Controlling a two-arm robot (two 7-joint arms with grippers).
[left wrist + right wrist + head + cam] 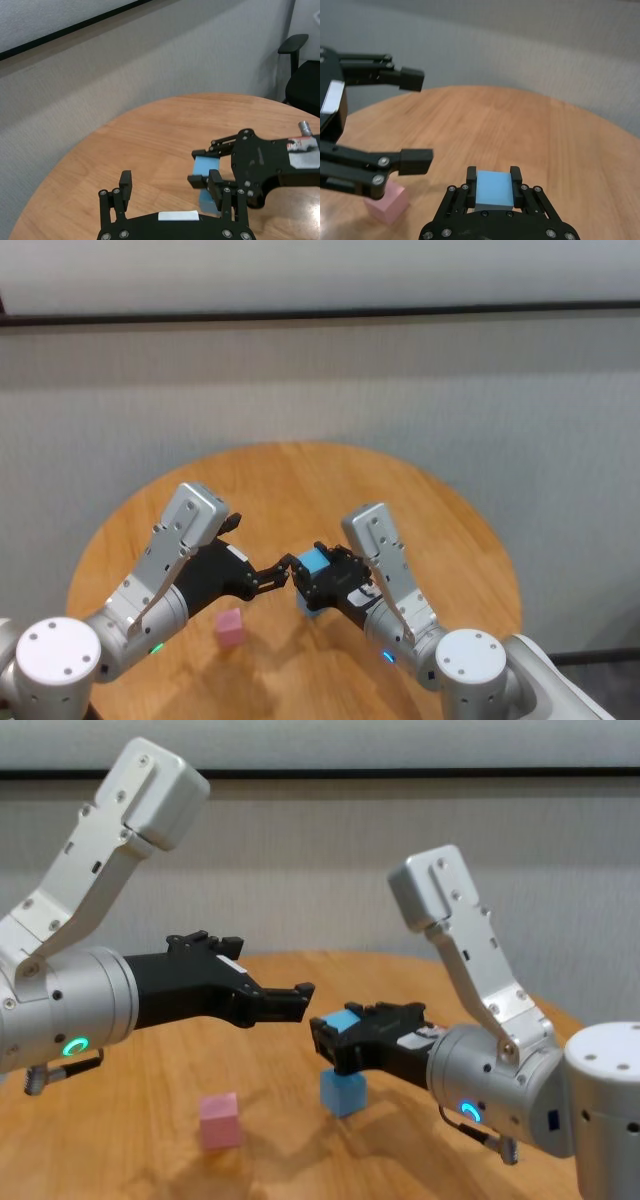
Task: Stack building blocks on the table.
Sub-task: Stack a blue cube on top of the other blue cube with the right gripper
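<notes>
Head view: the right tool [312,574] is clenched on a light blue block [312,563], held just above a second blue block [306,602] on the counter [400,500]. The pink block [231,627] lies at about eight o'clock from them.

Left wrist view: the left tool [172,190] stands released and empty, beside the right one.

Right wrist view: the held block [494,189] sits squarely between the fingers.

Chest view: the held block [341,1021] hangs slightly off-centre above the resting block [343,1092]. The placing step seems in hand; next it likely calls for aligning, lowering, then letting go.
</notes>
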